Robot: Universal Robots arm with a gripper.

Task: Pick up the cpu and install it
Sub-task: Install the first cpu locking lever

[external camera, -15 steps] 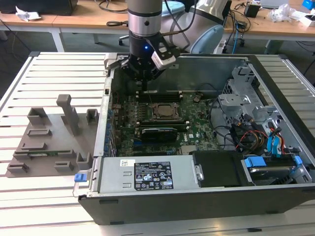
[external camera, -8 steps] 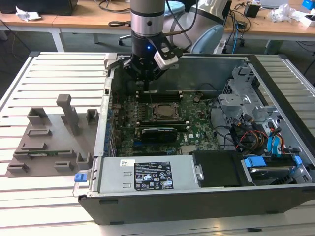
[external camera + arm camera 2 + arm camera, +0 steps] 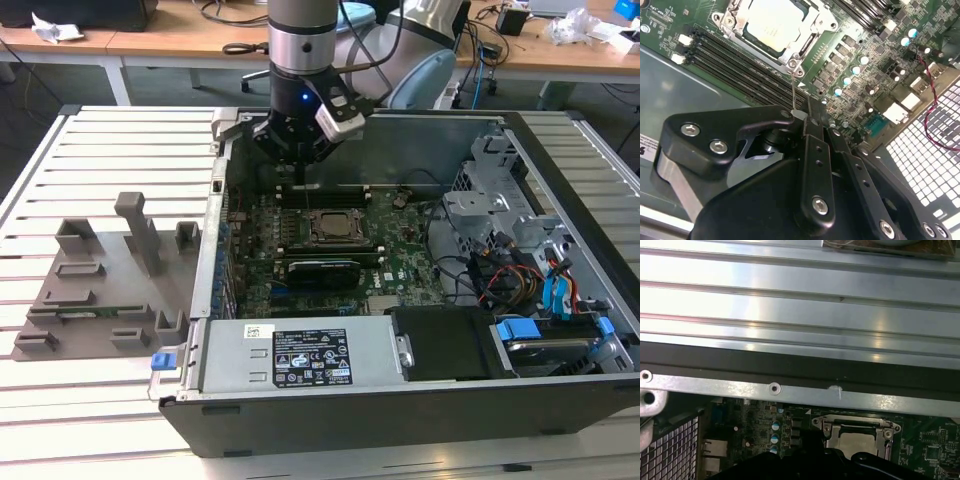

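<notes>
The cpu (image 3: 330, 226) (image 3: 771, 21), a small square chip with a silvery top, lies flat inside the dark metal socket frame (image 3: 802, 47) (image 3: 857, 426) on the green motherboard (image 3: 405, 245). My gripper (image 3: 300, 172) (image 3: 807, 112) hangs above the board near the case's back wall, a little toward the exterior view's left of the socket. Its black fingers (image 3: 816, 125) are pressed together. A thin metal rod (image 3: 792, 90) runs from the socket's corner up to the fingertips; I cannot tell whether it is pinched.
The open computer case (image 3: 215, 250) lies on a slatted metal table (image 3: 110, 150). A long black card (image 3: 320, 270) sits beside the socket, memory slots (image 3: 735, 65) flank it, and a power supply (image 3: 300, 355) and drive cage (image 3: 500, 200) crowd the case. A grey fixture (image 3: 100, 285) stands outside it.
</notes>
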